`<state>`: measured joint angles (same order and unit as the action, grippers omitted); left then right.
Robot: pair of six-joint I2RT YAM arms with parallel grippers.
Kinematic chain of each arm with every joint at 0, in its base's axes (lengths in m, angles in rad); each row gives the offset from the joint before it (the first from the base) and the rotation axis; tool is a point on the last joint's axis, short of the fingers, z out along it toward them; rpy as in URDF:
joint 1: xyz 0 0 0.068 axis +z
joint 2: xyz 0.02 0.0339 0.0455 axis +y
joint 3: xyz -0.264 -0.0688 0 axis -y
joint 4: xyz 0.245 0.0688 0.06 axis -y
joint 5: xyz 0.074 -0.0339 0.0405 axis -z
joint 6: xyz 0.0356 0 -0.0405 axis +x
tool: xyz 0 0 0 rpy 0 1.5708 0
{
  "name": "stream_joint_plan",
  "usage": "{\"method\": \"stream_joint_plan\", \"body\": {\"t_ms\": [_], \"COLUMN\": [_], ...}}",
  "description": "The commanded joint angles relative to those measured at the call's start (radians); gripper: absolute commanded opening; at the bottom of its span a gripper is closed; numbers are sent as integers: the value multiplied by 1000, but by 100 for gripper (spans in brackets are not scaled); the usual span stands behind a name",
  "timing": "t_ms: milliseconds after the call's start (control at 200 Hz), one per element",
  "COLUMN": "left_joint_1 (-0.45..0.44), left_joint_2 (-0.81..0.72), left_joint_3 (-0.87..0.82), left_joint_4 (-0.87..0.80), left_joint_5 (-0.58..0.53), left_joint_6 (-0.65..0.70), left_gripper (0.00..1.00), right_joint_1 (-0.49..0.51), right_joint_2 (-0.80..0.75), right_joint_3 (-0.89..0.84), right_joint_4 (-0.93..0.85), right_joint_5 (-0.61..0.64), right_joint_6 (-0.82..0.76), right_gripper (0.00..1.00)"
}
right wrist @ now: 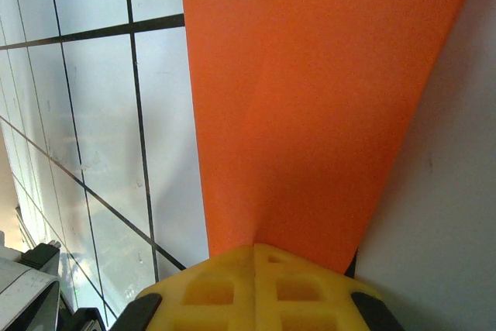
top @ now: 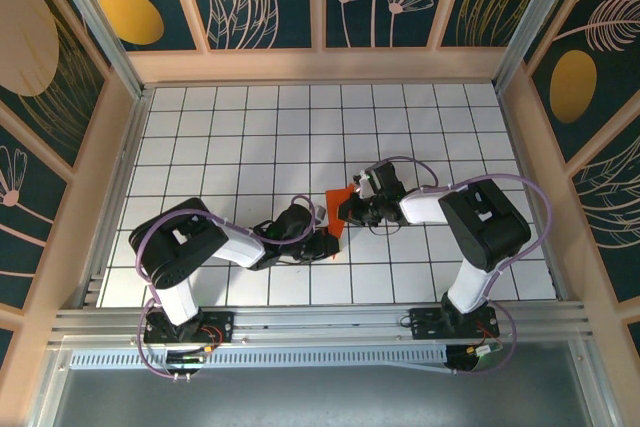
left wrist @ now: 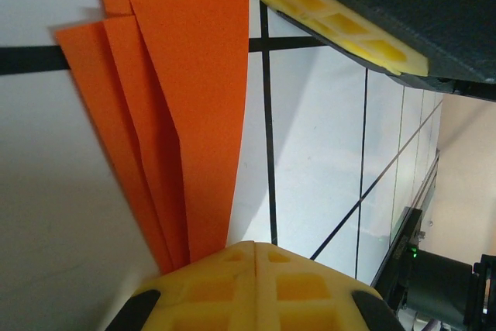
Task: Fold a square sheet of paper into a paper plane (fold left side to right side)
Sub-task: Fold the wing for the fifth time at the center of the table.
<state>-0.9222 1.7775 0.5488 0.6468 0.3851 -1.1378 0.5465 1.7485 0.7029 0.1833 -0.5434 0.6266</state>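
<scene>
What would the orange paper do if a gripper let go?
Probably sag some: the orange paper looks thin and bends above the right gripper. Its layered folds by the left gripper likely stiffen it. It seems light; fingertips hold it.

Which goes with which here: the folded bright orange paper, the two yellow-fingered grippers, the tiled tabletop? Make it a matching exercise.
Things:
1. folded bright orange paper
2. left yellow-fingered gripper
3. right yellow-fingered gripper
4. tiled tabletop

States:
A. white with black grid lines
B. shut and pressing on the paper, reaching from the left
C. creased, held in two places
D. shut on the paper, reaching from the right

Pairs: 1-C, 2-B, 3-D, 4-A.
</scene>
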Motion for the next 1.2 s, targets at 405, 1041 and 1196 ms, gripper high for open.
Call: {"method": "stream_joint_plan", "body": {"t_ms": [405, 1041, 1196], "left_joint_1": [-7, -6, -7], "left_joint_2": [4, -3, -1], "left_joint_3": [-28, -12, -5], "left_joint_4": [-111, -133, -136], "left_joint_5": [-61, -72, -74], "left_joint_6": [41, 58, 62], "left_gripper": [0, 0, 0], "right_joint_1": [15, -79, -83], "right_joint_2": [-38, -306, -344], "right_joint_3": [0, -50, -119], "right_joint_4": [-121, -165, -119], "right_joint_5": [133, 90, 48], "right_joint_6": [-41, -105, -103], "right_gripper": [0, 0, 0]}}
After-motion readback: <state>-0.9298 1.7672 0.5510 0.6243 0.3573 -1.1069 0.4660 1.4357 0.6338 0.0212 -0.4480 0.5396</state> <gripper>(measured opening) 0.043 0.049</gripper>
